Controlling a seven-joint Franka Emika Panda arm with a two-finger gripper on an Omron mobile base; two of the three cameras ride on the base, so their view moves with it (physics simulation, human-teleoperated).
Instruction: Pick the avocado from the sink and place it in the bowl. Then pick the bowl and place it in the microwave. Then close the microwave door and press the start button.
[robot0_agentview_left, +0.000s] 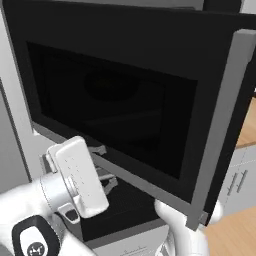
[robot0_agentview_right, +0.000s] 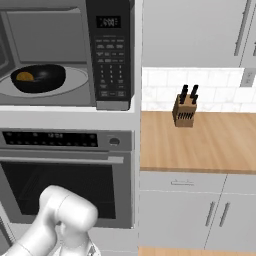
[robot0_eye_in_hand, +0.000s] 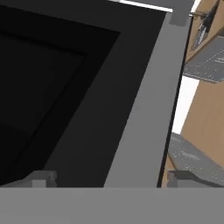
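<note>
The black bowl (robot0_agentview_right: 39, 78) sits on the round turntable inside the microwave (robot0_agentview_right: 65, 55), with the avocado (robot0_agentview_right: 25, 76) resting in its left part, so loading looks finished and the closing step is in hand. The microwave door (robot0_agentview_left: 150, 105) stands swung open toward the robot, its dark glass window and grey steel frame close in front of the arm.

In the hand view the gripper (robot0_eye_in_hand: 111, 178) faces the door panel from very near. Its two finger tips (robot0_eye_in_hand: 40, 178) rise at the bottom of that view, spread wide apart with nothing between them; the door's grey frame strip runs up from between them toward the top right. One tip lies over the dark glass side, the other past the frame's outer edge, toward the wooden counter (robot0_agentview_right: 200, 142). My reading is that the open hand is at the door's bottom edge, away from the free edge, to push it shut, not to grasp it. Whether the tips touch the panel cannot be told.

The keypad panel (robot0_agentview_right: 111, 55), where the start button should be, lies well away from the gripper, beyond the door, and is not yet reachable. A knife block (robot0_agentview_right: 185, 111) stands on the counter, clear of the work.
</note>
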